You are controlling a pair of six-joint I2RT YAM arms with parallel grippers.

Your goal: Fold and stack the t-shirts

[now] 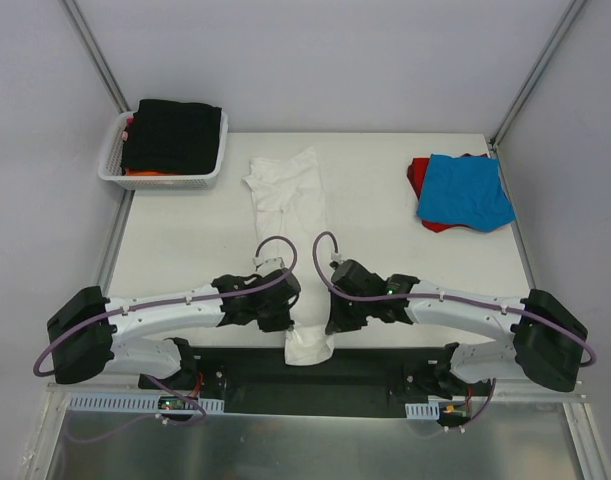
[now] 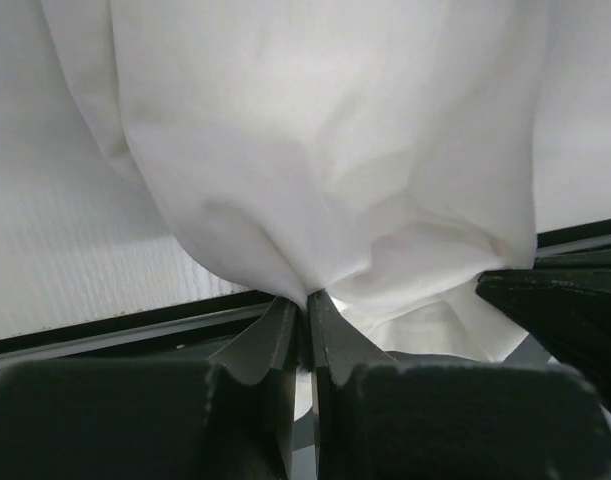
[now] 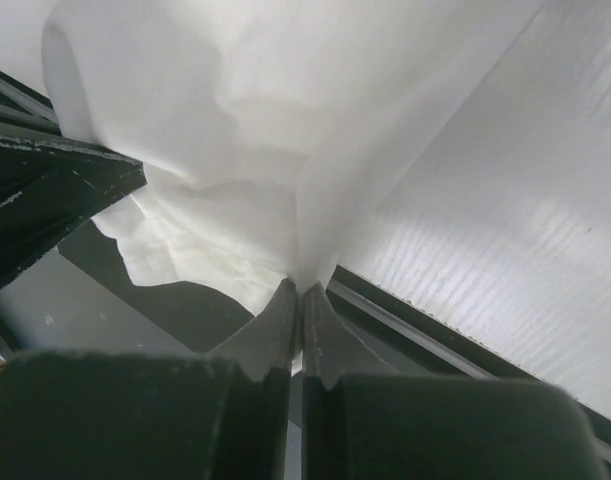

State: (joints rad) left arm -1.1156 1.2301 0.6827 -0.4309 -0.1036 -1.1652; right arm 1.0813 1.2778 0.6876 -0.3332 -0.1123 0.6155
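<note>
Left end effector (image 2: 307, 308): clenched, and we can see a pinch of the white shirt (image 1: 290, 195) gathered right between its tips, down at 6 o'clock on the tabletop (image 1: 185, 250).
Right end effector (image 3: 302, 295): clenched too, grasping the same white shirt just beside the left one, with the cloth bunched into its tips.
White shirt: we have it as a narrow, crumpled strip running from near 12 o'clock down the middle to 6 o'clock. Its near end spills over the tabletop's near edge between the two arms.
Arms: both bend inward from 7 and 5 o'clock and meet at the lower end of the strip.
Blue shirt (image 1: 467, 190): over at 2 o'clock, lying flat on top of the red shirt (image 1: 416, 175).
Red shirt: mostly covered, showing along the blue one's left side.
Basket (image 1: 165, 181): white lattice, at the 10 o'clock corner.
Black shirt (image 1: 173, 135): folded inside the basket and filling it.
Orange shirt (image 1: 150, 173): we catch only a sliver under the black one, at the basket's near side.
</note>
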